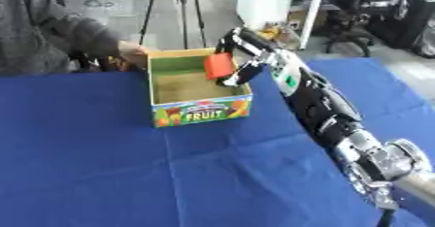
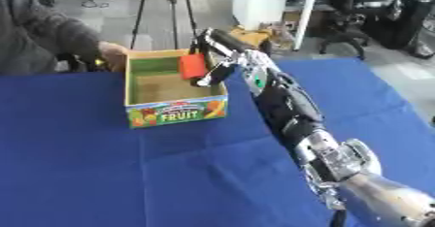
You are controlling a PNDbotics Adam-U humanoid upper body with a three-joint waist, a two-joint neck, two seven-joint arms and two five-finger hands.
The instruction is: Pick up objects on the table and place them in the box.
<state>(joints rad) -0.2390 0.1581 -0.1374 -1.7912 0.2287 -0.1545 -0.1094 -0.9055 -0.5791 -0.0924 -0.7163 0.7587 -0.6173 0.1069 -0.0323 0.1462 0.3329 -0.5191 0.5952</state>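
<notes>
Held over the box (image 1: 197, 88): red block (image 1: 218, 65), pinched by right hand (image 1: 242, 61) fingers; seemingly light, rigid.

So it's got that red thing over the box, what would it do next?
Probably open the right hand and let the red block drop. The hand holds it just above the open fruit box, inside its rim, so releasing should land it inside.

The table (image 1: 102, 172) wears matt blue cloth, faintly creased. The fruit box (image 1: 200, 112) looks like printed cardboard, perhaps slightly glossy outside. The red block (image 1: 218, 65) seems smooth plastic; the right hand (image 1: 242, 71) is black with silvery metal.
</notes>
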